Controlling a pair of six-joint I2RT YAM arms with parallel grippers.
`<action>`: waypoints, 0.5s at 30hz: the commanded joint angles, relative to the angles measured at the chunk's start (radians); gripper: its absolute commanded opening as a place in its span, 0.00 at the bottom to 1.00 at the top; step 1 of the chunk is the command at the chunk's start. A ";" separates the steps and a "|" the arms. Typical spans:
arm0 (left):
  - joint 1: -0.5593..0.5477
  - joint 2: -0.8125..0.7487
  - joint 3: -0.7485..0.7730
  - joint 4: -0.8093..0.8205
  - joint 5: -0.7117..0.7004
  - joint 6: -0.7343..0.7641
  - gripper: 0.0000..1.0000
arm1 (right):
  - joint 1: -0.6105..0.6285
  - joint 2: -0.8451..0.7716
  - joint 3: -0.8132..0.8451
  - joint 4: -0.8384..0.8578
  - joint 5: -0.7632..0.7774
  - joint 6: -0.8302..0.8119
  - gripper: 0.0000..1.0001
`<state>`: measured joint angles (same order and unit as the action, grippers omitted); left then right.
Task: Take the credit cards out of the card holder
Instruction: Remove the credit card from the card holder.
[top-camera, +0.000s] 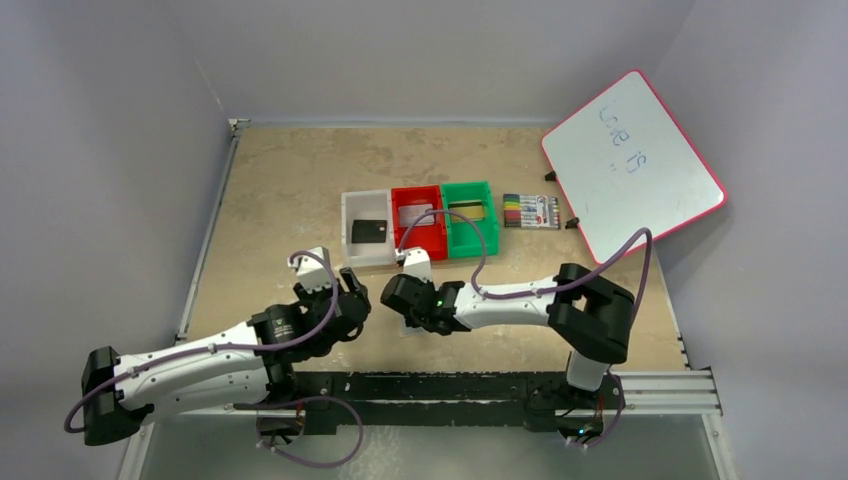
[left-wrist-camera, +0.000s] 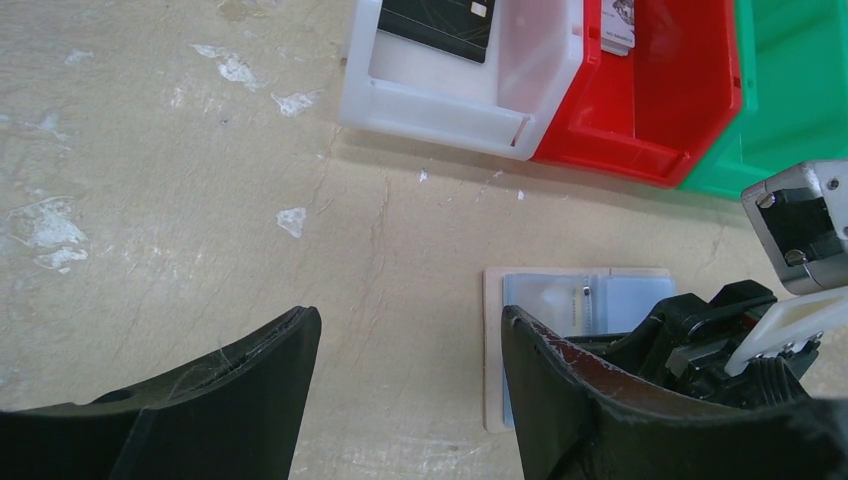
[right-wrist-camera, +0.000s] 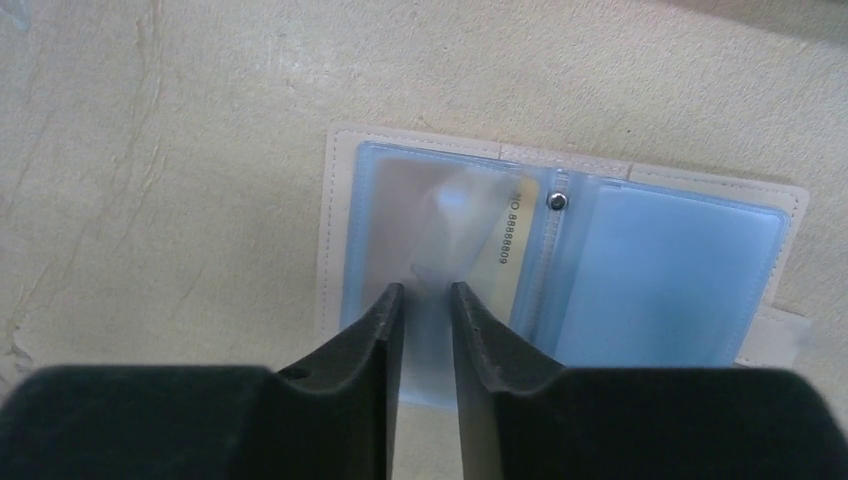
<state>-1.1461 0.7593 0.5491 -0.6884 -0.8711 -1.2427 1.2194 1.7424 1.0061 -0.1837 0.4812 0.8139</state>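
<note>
Near edge of counter (left-wrist-camera: 150, 200), between both arms: card holder (right-wrist-camera: 650, 270), open flat, inner face up.
- Make: tan stitched rim, small metal snap at the spine, two pale-blue clear film pockets.
- Contents: the left pocket holds one card (right-wrist-camera: 505, 250), gold-beige, its printed number readable through the film. The right pocket shows plain blue.

Right gripper (right-wrist-camera: 425, 295): black grainy pads, jaws narrow, set over the left pocket's middle with pale film between them. It pinches neither card nor film yet.

Left gripper (left-wrist-camera: 410, 320): jaws wide, holding nothing, over bare counter just left of the holder.

Handling note: the film looks slick and limp, the card stiff and thin. Catch the card's edge alone, then draw it low and straight out of the pocket mouth. The left gripper could pin the light holder against dragging.

Beyond: white bin (left-wrist-camera: 440, 105) with a black card (left-wrist-camera: 440, 25), red bin (left-wrist-camera: 640, 150), green bin (left-wrist-camera: 800, 130). All three bins are hard glossy plastic.
</note>
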 joint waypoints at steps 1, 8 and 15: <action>-0.003 0.012 0.001 0.007 -0.025 -0.012 0.66 | 0.008 0.030 0.037 -0.052 0.019 0.033 0.21; -0.003 0.035 0.006 0.044 -0.008 0.003 0.66 | -0.009 -0.047 -0.013 0.051 -0.018 0.033 0.10; -0.003 0.073 0.014 0.096 0.016 0.019 0.66 | -0.102 -0.178 -0.182 0.302 -0.204 0.031 0.10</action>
<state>-1.1461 0.8177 0.5491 -0.6521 -0.8616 -1.2369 1.1717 1.6707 0.9089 -0.0608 0.3855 0.8303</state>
